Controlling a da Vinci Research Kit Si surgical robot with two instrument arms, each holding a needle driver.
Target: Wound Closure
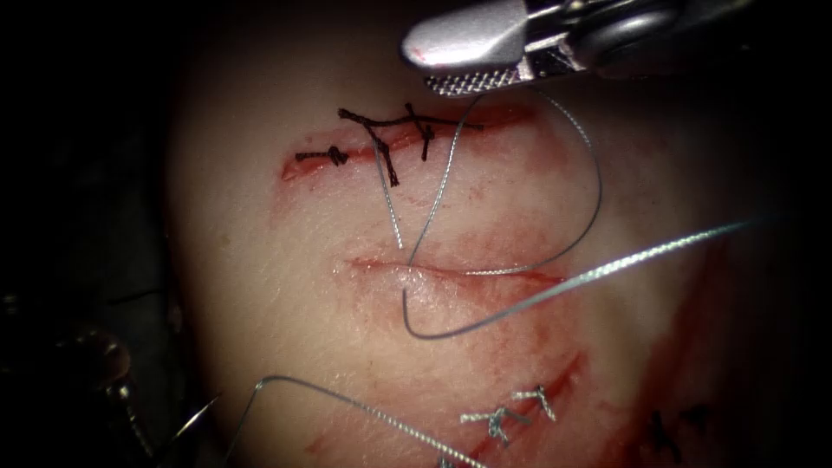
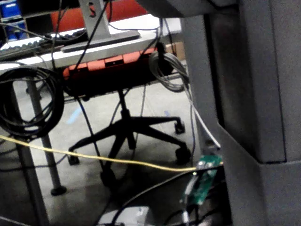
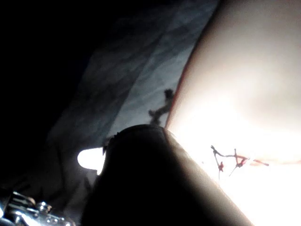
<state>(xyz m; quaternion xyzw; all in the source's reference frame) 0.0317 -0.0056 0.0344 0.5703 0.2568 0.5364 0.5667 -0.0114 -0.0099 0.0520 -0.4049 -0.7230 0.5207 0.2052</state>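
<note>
Finding one: the right tool [image 1: 472,71] hangs over the far edge of the tissue [image 1: 260,260], above an upper cut already closed with dark stitches [image 1: 381,130]. Its jaws stand narrow, and we judge them clear of the thread [image 1: 438,186], which rises behind them from the open cut [image 1: 451,270] and falls away again in a wide loop to the right.

Finding two: a smooth curved strand, which we take to be thread, has one end in the tissue at the cut's left part. Its curve sweeps down and then rightward, where it looks heavier. Neither tool holds it.

Deciding relation: the needle lies well apart from the right tool, at the lower left, by the left tool. Its long axis slants up to the right.

The right wrist view repeats the dark stitches [image 3: 230,157]. We find no brand, label or legible writing.
</note>
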